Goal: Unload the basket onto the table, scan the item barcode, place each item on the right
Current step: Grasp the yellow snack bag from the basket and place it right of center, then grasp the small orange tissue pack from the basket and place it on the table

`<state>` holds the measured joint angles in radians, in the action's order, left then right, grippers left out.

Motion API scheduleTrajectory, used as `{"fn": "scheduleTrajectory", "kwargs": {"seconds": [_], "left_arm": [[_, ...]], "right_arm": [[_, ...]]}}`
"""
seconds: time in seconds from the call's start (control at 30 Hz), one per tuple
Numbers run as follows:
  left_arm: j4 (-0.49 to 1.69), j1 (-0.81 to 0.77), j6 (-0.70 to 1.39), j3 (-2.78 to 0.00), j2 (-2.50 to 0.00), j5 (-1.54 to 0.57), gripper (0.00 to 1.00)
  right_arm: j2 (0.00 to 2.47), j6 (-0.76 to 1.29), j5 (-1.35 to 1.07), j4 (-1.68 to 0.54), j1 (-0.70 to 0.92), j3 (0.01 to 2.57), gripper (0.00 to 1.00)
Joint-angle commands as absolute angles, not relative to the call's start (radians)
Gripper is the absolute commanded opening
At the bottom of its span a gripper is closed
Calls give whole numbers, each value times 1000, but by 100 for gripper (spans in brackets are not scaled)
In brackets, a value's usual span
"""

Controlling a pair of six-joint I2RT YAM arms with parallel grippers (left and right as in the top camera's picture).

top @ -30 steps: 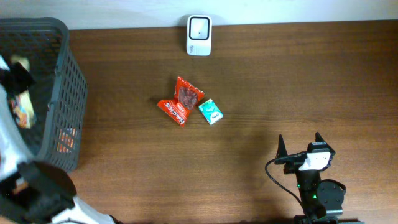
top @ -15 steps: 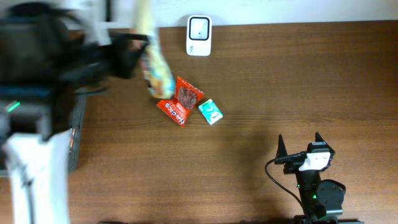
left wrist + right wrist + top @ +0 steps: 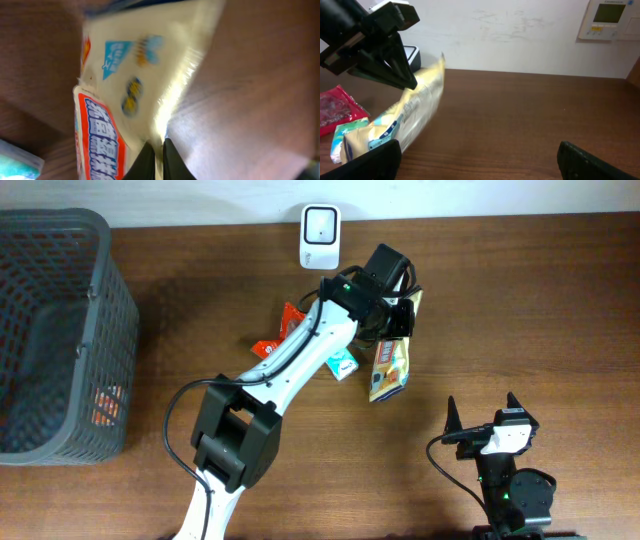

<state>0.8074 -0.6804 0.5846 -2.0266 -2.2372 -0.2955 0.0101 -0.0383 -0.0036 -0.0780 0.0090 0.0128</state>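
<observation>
**Now at centre frame: left arm brings snack packet across from the basket side**

A second ago the left arm sat over the basket point(image 3: 100, 270) at the left edge of the overhead frame. Half a second ago it was a blur at upper left. It now stretches from the lower left to upper centre. The left gripper point(image 3: 402, 318) is closed on the top edge of the cream snack packet point(image 3: 388, 370), which hangs tilted just right of the teal pack point(image 3: 342, 366) and below right of the white scanner point(image 3: 320, 223). The right gripper point(image 3: 481, 405), lower right, has not moved and its jaws stand wide apart over bare table point(image 3: 540, 300). The arm now covers much of the red packet point(image 3: 335, 107) and part of the teal pack. The left wrist view is smeared: the packet's print is unreadable, and no barcode can be made out.
</observation>
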Motion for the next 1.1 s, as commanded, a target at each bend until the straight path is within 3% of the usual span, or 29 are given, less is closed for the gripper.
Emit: {"fn": "scheduleTrajectory", "kwargs": {"seconds": [0.0,0.03,0.07,0.23,0.37,0.53,0.7,0.9,1.07], "left_arm": [[801,-691,564,-2040,-2245,-168,51],[805,-686,526,-2054,-2243,-177,69],[819,-671,476,-2094,-2228,-219,75],[969,-550,315,-2280,-2056,-266,86],[1092,-312,290,-2300,-1798,-214,99],[1402,131,229,-2300,-1598,56,100],[1439,506,229,-2287,-1570,61,99],[1384,577,229,-2162,-1789,253,99],[1416,579,229,-2043,-2017,258,99]], "right_arm": [[3,-45,1,-82,5,6,98],[3,-45,1,-82,5,6,98],[3,-45,1,-82,5,6,99],[3,-45,1,-82,5,6,98],[3,-45,1,-82,5,6,99],[3,-45,1,-82,5,6,99],[3,-45,1,-82,5,6,98],[3,-45,1,-82,5,6,99],[3,-45,1,-82,5,6,99]]}}
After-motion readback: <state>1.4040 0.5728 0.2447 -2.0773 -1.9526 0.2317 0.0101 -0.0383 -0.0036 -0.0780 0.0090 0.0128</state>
